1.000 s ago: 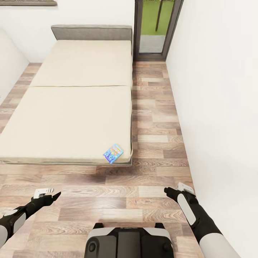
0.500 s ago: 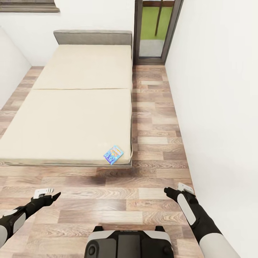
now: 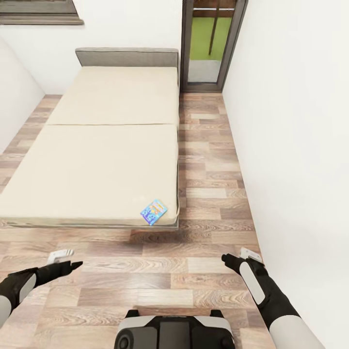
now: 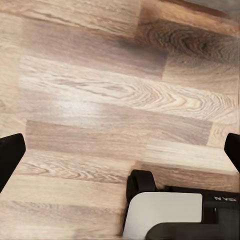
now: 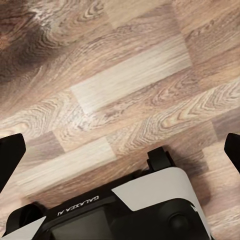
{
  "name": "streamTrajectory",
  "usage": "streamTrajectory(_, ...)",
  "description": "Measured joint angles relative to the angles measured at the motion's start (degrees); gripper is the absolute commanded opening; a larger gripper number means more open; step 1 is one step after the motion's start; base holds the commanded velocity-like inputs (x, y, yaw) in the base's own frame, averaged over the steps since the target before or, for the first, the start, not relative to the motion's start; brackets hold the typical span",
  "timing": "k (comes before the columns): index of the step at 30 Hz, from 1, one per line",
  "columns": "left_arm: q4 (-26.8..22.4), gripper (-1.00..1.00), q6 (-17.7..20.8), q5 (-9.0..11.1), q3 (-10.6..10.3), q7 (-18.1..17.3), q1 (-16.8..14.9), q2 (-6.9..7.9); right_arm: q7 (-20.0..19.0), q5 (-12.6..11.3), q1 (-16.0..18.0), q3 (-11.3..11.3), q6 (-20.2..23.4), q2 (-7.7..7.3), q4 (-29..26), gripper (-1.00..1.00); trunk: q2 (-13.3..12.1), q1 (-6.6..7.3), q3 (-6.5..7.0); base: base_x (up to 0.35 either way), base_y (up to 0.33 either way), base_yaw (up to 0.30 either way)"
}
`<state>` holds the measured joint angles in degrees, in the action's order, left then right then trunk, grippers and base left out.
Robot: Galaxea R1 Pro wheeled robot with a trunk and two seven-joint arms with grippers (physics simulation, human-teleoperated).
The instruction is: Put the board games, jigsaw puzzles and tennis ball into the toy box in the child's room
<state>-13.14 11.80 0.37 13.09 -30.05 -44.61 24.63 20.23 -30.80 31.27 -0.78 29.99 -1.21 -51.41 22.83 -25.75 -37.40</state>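
A small blue board game [image 3: 153,211] lies flat on the beige bed [image 3: 97,160], close to its near right corner. Both arms hang low over the wooden floor in front of the bed, well short of the box. My left gripper [image 3: 72,264] is open and holds nothing; in the left wrist view its black fingertips [image 4: 11,152] sit far apart over bare floor. My right gripper [image 3: 228,259] is open too, with wide-set fingertips [image 5: 10,150] and nothing between them. The toy box, the table, the jigsaw puzzles and the tennis ball are out of view.
A white wall [image 3: 295,145] runs along the right, leaving a floor strip [image 3: 208,160] between it and the bed. A glass door [image 3: 209,43] stands at the far end. My own base [image 3: 174,332] shows at the bottom.
The whole picture has shifted, so the camera has moved; the bed's headboard sits lower in the frame. My left arm has moved only a little. The blue box has not moved on the bed.
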Motion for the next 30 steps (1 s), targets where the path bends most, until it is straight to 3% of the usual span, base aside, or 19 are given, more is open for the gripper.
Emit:
streamTrajectory(4, -2.0, 1.00, 6.5, 0.0, -2.4, -0.1, 0.0, 0.02, 0.1, -0.1, 0.0, 0.0, 0.7, 0.00, 0.0, 1.00, 0.0, 0.00, 0.37, 0.000, 0.000, 0.000)
streamTrajectory(8, -2.5, 1.00, 9.0, 0.0, -4.7, -0.1, 0.0, 0.00, 0.2, -0.2, 0.0, 0.1, 2.4, 0.00, 0.0, 1.00, 0.0, 0.00, 0.73, 0.000, 0.000, 0.000)
streamTrajectory(16, -2.7, 1.00, 9.8, 0.0, -5.7, 0.4, 0.0, -0.01, 0.2, -0.2, 0.0, 0.2, 5.1, 0.07, 0.0, 1.00, 0.0, 0.00, 1.46, 0.000, 0.000, 0.000)
streamTrajectory(30, -2.7, 1.00, 9.0, 0.1, -5.7, 6.2, 0.0, -0.18, 0.2, -0.2, 0.0, 0.4, 5.4, 0.08, 0.1, 1.00, 0.0, 0.00, 2.69, 0.000, 0.000, 0.000)
